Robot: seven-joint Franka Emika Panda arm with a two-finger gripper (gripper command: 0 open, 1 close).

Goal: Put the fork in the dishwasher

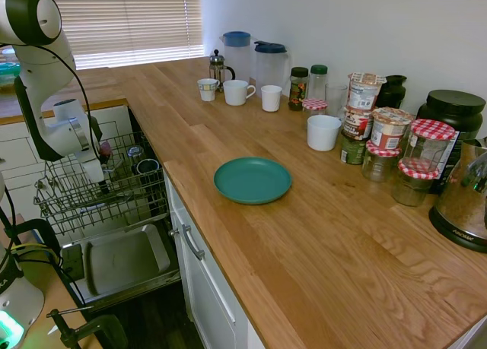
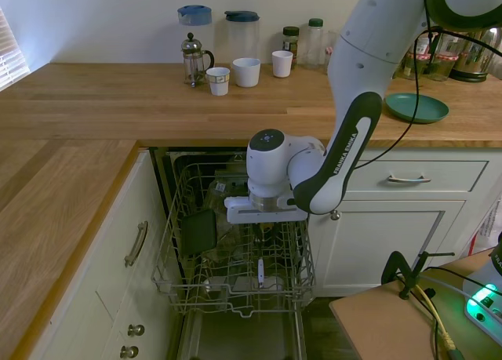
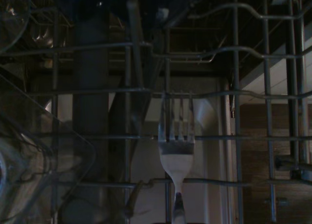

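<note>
- 1st ext view: one white arm reaches down over the open dishwasher (image 1: 114,235), w/ its grey wire rack (image 1: 99,204) pulled out above the dropped door (image 1: 125,261).
- Fingers (image 1: 102,185) sit low inside the rack, dark against the wires; can't tell if they're open or closed here. Fork not discernible from this side.
- A few cups & glasses stand at the rack's back (image 1: 141,163).
- Green plate (image 1: 253,180) lies bare on the wooden tabletop (image 1: 319,250), near its front edge. Mugs, jugs & jars line the wall behind it.
- 2nd ext view: the wrist hangs over the rack (image 2: 235,291), w/ the fingers (image 2: 263,233) dipping in among the wires.
- Fork (image 2: 260,271) shows as a pale slim sliver, roughly upright, in the rack's front part, just below the fingers.
- Can't tell if the fingers touch it; their state is hidden by the wrist & wires.
- A dark dish (image 2: 198,233) stands in the rack beside the wrist. Plate (image 2: 416,107) sits well apart on the tabletop (image 2: 118,101).
- Wrist view: dim. Fork (image 3: 177,153) is centred, w/ its tines lying across a rack wire (image 3: 219,136) and its handle running off the frame edge.
- A clear glass item (image 3: 34,155) & a dark post (image 3: 90,112) stand among the wires beside it.
</note>
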